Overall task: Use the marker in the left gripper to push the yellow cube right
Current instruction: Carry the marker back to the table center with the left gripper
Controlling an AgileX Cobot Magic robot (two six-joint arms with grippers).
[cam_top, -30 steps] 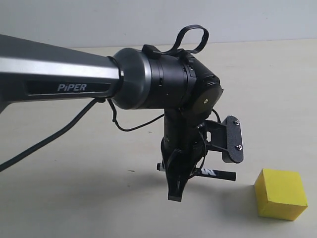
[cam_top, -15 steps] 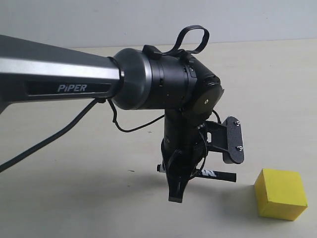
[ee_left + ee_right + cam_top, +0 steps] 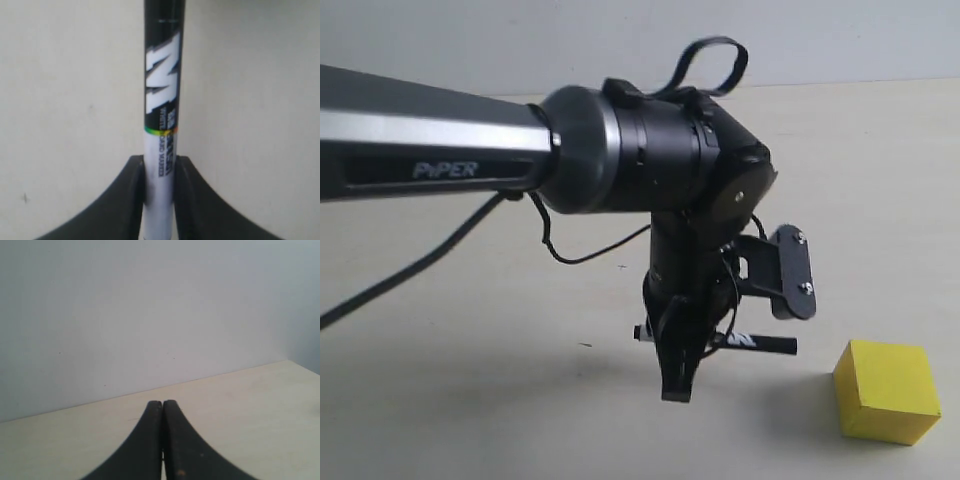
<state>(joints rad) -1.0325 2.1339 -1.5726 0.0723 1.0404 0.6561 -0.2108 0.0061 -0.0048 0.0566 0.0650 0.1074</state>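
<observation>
The yellow cube (image 3: 886, 391) rests on the pale table at the lower right of the exterior view. My left gripper (image 3: 680, 350) hangs from the big black arm and is shut on the marker (image 3: 752, 343), which lies level just above the table. Its black end points right and stops a short gap left of the cube. In the left wrist view the marker (image 3: 162, 100) runs straight out from between the two black fingers (image 3: 125, 200) of the left gripper (image 3: 159, 170). The cube is out of that view. My right gripper (image 3: 162, 407) is shut on nothing, its fingers pressed together.
The black arm marked PIPER (image 3: 450, 150) and its cable (image 3: 410, 270) fill the left and middle of the exterior view. A grey wall (image 3: 150, 305) stands beyond the table's far edge.
The left arm has shifted slightly, and the gripper with the marker has risen a little. The cube has not moved.
</observation>
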